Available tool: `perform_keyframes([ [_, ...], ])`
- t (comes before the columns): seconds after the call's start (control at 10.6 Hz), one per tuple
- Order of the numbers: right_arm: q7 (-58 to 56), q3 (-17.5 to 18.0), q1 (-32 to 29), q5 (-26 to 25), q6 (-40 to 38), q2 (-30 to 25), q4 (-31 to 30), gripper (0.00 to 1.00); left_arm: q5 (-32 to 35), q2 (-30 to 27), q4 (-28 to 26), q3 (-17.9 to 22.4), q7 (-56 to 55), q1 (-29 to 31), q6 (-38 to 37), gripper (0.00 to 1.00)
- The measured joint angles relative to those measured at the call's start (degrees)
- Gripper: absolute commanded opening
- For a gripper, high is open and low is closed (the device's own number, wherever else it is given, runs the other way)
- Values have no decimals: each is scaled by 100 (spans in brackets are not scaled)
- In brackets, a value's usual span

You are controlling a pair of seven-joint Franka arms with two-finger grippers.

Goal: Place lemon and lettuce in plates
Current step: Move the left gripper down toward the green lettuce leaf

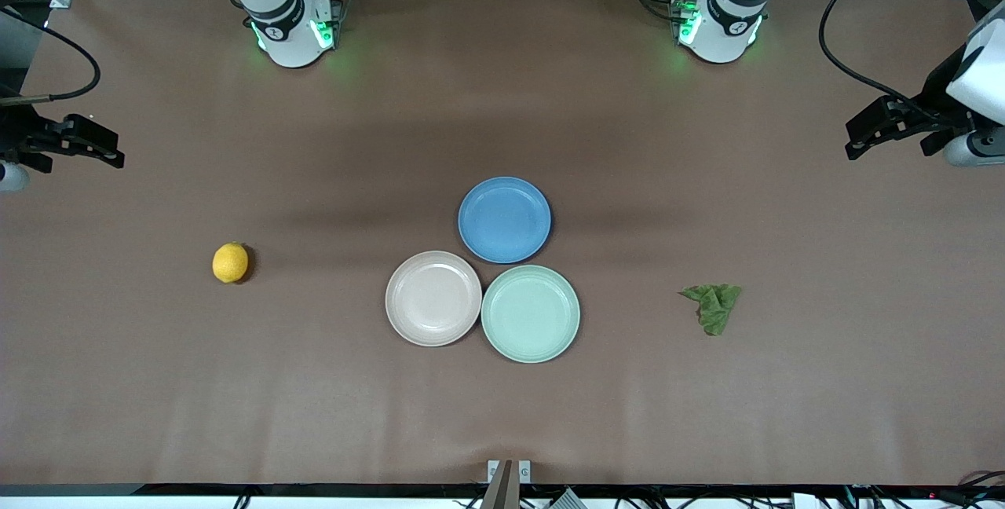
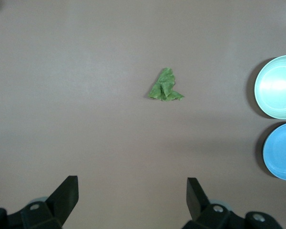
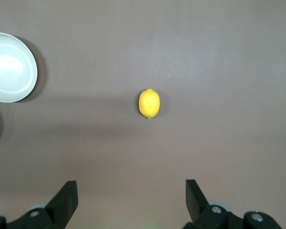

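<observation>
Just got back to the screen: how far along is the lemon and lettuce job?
Nothing is done yet. The lemon and the lettuce lie on the table, and the pink plate and green plate are empty. Nothing is in hand: the left gripper and right gripper are open. Both moves remain.

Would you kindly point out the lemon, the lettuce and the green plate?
lemon (image 1: 230, 263), front view, middle of the skin.
lettuce (image 1: 714, 306), front view, centre of the leaf.
green plate (image 1: 531, 313), front view, bare middle.
</observation>
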Motion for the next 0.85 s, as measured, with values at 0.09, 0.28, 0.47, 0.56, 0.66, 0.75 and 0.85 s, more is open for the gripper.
perform_keyframes([
  [0.09, 0, 0, 0, 0, 0, 0, 0, 100, 0, 0, 0, -1, 0, 0, 0, 100],
  [0.28, 0, -1, 0, 0, 0, 0, 0, 100, 0, 0, 0, -66, 0, -2, 0, 100],
  [0.47, 0, -1, 0, 0, 0, 0, 0, 100, 0, 24, -2, -93, 0, -14, -8, 100],
  [0.56, 0, -2, 0, 0, 0, 0, -1, 100, 0, 75, -5, -96, 0, -19, -15, 100],
  [0.66, 0, -2, 0, 0, 0, 0, -2, 100, 0, 162, -14, -97, 0, -24, -15, 100],
  [0.75, 0, -2, 0, 0, 0, 0, -4, 100, 0, 297, -19, -103, 0, -51, 78, 100],
  [0.85, 0, -2, 0, 0, 0, 0, -5, 100, 0, 466, -37, -116, 0, -99, 246, 100],
])
